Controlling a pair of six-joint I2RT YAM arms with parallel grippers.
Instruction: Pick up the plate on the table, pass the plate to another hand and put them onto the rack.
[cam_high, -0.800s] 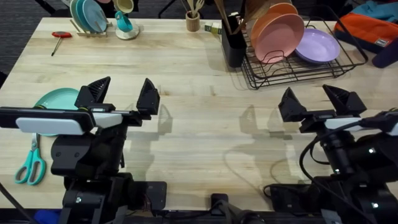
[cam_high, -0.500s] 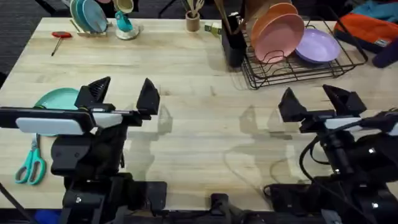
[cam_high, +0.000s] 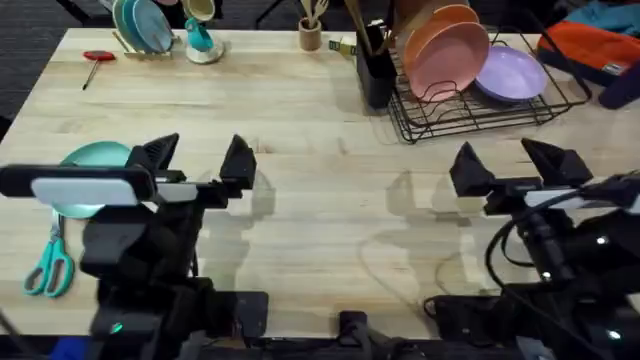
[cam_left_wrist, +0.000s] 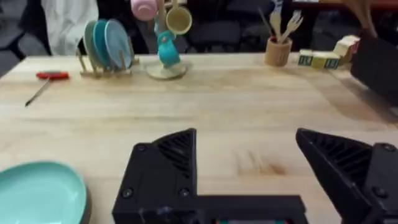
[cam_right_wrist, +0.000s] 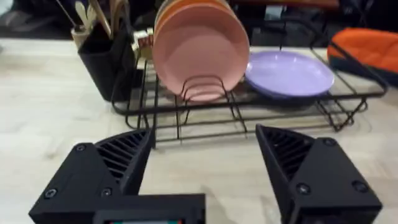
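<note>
Lying flat on the light wooden butcher-block table (cam_high: 320, 120): one round teal plate (cam_high: 88, 160), partly hidden beneath the spread-fingered black left gripper (cam_high: 197, 160); black right gripper (cam_high: 510, 165) likewise spread, empty.

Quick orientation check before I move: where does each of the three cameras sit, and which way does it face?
Overhead: above the arm bases, looking down and forward over the table; both arms show, left gripper and right gripper open.
Left wrist: on the left arm, facing across the table; its open gripper at the bottom, teal plate beside it.
Right wrist: on the right arm, facing the rack; its open gripper below.
Shared: the overhead also shows the plate and rack.
</note>
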